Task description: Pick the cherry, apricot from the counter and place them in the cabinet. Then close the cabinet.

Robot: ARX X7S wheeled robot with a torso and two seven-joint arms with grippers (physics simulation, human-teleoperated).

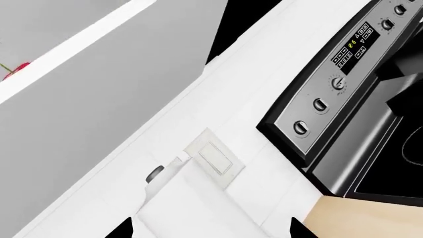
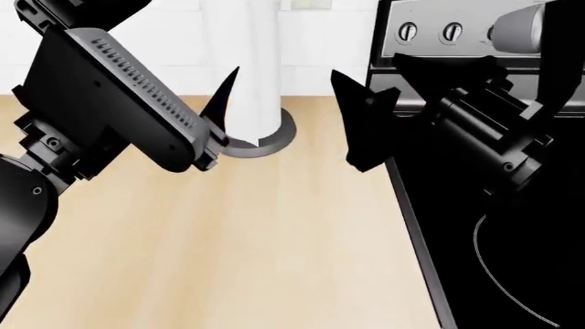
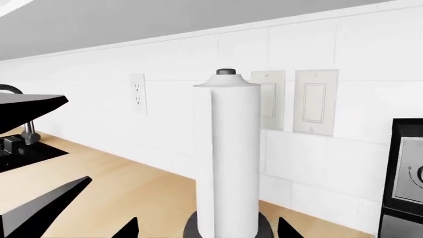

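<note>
The cherry point(image 1: 18, 69), red with a green stem, peeks in at the edge of the left wrist view, behind the white front edge of the grey cabinet point(image 1: 99, 104). The apricot is out of view. My left gripper point(image 1: 211, 230) is open with nothing between its tips; it is raised and faces the white tiled wall. In the head view the left gripper point(image 2: 222, 113) and right gripper point(image 2: 343, 120) hang above the beige counter point(image 2: 229, 240), either side of the paper towel roll point(image 2: 260, 82). The right gripper point(image 3: 208, 230) is open and empty, facing that roll.
The paper towel roll point(image 3: 228, 153) stands on a dark round base by the wall. The black stovetop point(image 2: 494, 260) with its knob panel point(image 1: 330, 84) lies to the right. A light switch point(image 1: 215, 158), an outlet point(image 3: 137, 94) and a sink tap point(image 3: 20, 134) are along the wall.
</note>
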